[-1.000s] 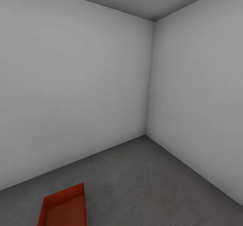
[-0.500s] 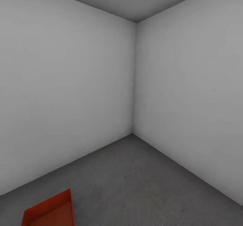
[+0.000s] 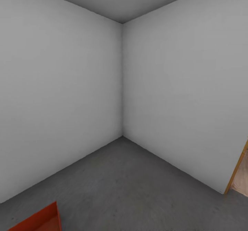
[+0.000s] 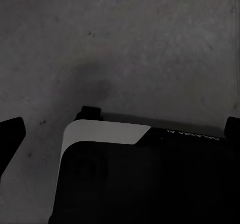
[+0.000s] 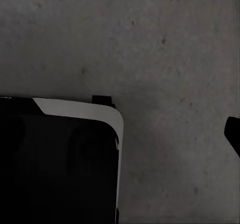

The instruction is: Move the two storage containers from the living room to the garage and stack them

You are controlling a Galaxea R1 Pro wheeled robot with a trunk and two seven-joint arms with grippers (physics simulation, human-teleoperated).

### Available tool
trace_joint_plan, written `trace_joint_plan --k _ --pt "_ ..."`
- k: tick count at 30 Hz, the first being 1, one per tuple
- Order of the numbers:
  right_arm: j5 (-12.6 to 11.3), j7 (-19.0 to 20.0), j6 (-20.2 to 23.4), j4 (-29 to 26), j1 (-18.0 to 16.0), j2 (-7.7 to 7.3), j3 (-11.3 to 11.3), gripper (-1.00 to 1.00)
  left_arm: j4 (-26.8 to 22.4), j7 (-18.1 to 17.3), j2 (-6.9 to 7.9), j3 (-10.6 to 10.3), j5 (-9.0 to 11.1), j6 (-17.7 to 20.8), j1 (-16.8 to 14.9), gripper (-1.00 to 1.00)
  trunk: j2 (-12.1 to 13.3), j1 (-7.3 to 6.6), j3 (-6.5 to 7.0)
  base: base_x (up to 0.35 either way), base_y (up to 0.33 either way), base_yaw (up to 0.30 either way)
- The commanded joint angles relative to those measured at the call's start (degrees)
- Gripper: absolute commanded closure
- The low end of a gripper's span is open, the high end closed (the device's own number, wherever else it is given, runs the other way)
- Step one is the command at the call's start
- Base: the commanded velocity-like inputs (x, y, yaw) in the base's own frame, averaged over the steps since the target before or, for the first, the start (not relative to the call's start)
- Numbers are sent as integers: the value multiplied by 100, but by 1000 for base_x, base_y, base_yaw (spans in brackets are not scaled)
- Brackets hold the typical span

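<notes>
Left wrist view: fingers [image 4: 11, 134] hang over grey floor [image 4: 150, 48].

I read the floor [image 3: 137, 186] as rough, speckled, matt concrete. The walls [image 3: 62, 96] look smooth and matt, like painted plaster. The storage container [image 3: 43, 220] seems smooth orange-red plastic, though little shows. The door frame [image 3: 237, 167] at the edge appears to be light wood.
</notes>
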Motion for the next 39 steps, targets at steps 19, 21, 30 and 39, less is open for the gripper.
trace_joint_plan --k 19,21,30,39 --pt "-21 -6 -29 18 -9 4 43 -100 0 26 -1 -47 52 2 -3 -100 -6 1 -8 0 0 -282" --pt "-21 -6 -29 18 -9 4 45 -100 0 26 -1 -47 53 2 -3 -100 -6 1 -8 0 0 -282" --pt "-21 -6 -29 18 -9 4 47 -100 -8 49 -3 -43 81 7 -3 -100 -6 1 -8 0 0 -282" --pt "-22 -7 -29 18 -9 4 43 -100 -9 40 -2 -39 535 10 -3 -100 -6 1 -8 0 0 -282"
